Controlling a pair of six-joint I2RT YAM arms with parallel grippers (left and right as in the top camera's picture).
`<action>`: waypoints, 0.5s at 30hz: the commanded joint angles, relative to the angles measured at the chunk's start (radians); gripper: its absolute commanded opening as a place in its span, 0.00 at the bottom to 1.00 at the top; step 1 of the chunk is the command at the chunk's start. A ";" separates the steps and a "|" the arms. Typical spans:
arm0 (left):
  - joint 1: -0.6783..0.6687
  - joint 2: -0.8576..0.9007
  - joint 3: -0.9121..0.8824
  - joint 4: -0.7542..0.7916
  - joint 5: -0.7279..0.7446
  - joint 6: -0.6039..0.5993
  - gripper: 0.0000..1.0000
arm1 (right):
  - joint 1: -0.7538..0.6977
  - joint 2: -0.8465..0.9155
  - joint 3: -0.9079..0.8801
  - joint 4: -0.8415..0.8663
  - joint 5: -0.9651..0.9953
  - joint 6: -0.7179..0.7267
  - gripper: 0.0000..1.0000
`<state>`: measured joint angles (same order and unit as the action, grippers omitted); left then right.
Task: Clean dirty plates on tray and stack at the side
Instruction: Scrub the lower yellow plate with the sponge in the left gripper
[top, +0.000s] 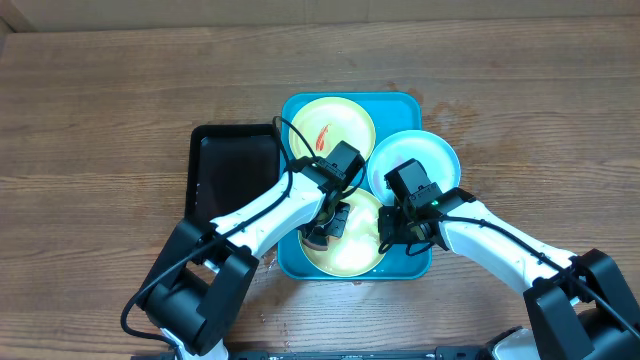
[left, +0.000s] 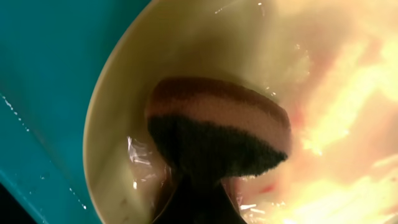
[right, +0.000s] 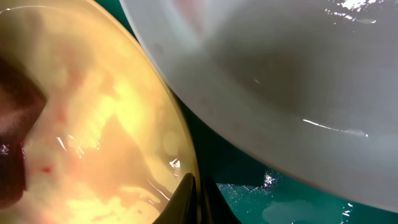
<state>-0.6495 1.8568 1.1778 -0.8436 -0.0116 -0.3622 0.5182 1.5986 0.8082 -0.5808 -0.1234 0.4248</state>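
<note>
Black tray (top: 235, 175) sits just left of the tray (top: 292, 262); no part in the step now.

Front end of the tray: left gripper (top: 322, 232) is clenched on a sponge (left: 217, 134). Its pink soft face is pressed down onto the front yellow-green plate (left: 186, 43), prob. so the pad bears on the wet surface w/ faint red flecks.

Back end of the tray: back yellow-green plate (top: 330, 125), red smear showing, so judged not cleaned yet.

Right side of the tray: right gripper (top: 388, 238) is at the front plate's rim, fingertip (right: 189, 199) on the edge. It reads as nipped onto it, likely to stop the plate sliding under the scrub.

Back-right corner of the tray: pale plate (top: 415, 160) overhangs the rim and overlaps the front plate's edge. It shows a faint pink smear.

No plate is stacked beside the tray yet.
</note>
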 joint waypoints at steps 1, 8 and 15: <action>-0.006 0.032 -0.002 0.016 -0.047 0.026 0.04 | 0.004 0.003 -0.003 0.001 -0.005 -0.006 0.04; -0.006 0.040 -0.002 0.023 0.109 -0.011 0.04 | 0.004 0.003 -0.003 0.000 -0.005 -0.006 0.04; -0.005 0.040 -0.002 0.034 0.131 -0.107 0.04 | 0.004 0.003 -0.003 0.000 -0.005 -0.006 0.04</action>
<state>-0.6510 1.8652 1.1778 -0.8230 0.0460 -0.4202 0.5186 1.5986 0.8082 -0.5812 -0.1234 0.4248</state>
